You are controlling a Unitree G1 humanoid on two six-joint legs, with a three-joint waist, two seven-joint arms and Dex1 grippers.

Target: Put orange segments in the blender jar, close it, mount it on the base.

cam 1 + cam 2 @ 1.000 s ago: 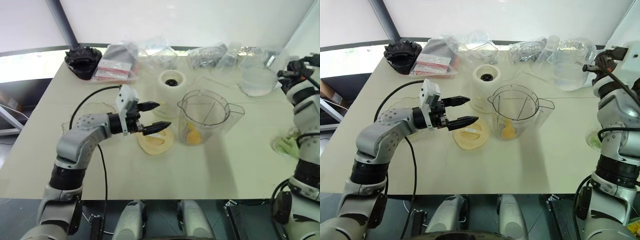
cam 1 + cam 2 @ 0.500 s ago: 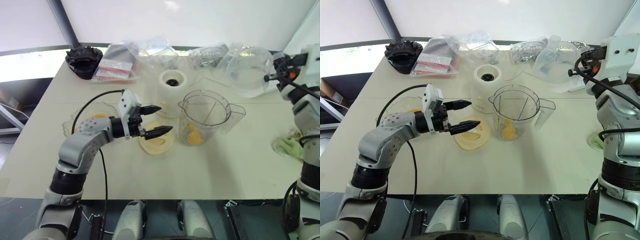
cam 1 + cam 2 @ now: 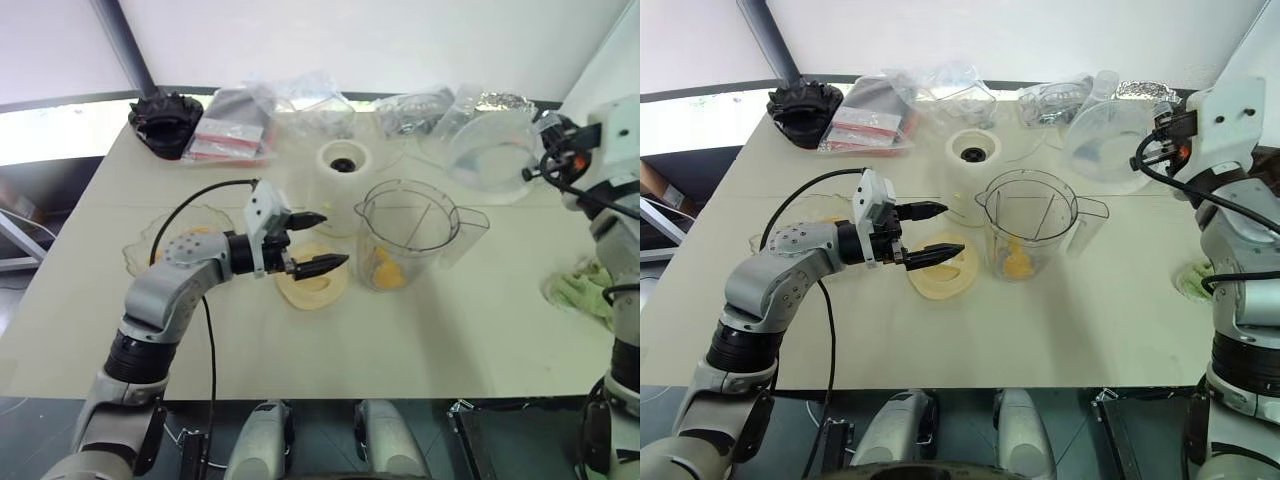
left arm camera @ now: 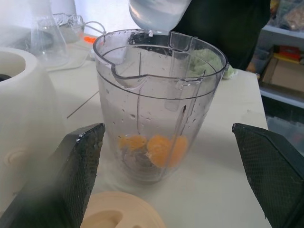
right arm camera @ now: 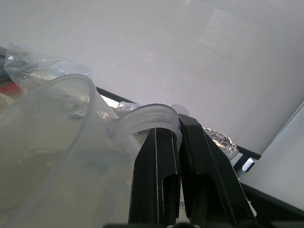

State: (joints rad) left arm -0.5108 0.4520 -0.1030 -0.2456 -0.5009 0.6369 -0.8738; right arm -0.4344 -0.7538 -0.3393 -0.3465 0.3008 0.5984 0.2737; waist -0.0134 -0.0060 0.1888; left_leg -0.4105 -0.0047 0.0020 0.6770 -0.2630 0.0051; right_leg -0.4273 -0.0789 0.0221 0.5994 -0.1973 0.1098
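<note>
Presently, left to right. Left gripper: fingers spread, empty, above cream lid, centre frame. Blender jar with orange segments: right of centre; base behind. Right gripper: fingers clenched on clear pitcher handle, upper right. Risk: pitcher water spilling if tilted short of jar.

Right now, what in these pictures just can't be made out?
- How many orange segments lie in the blender jar: they overlap behind ribbed plastic.
- Contents of the plastic bags at the table's far edge: crumpled, glary.
</note>
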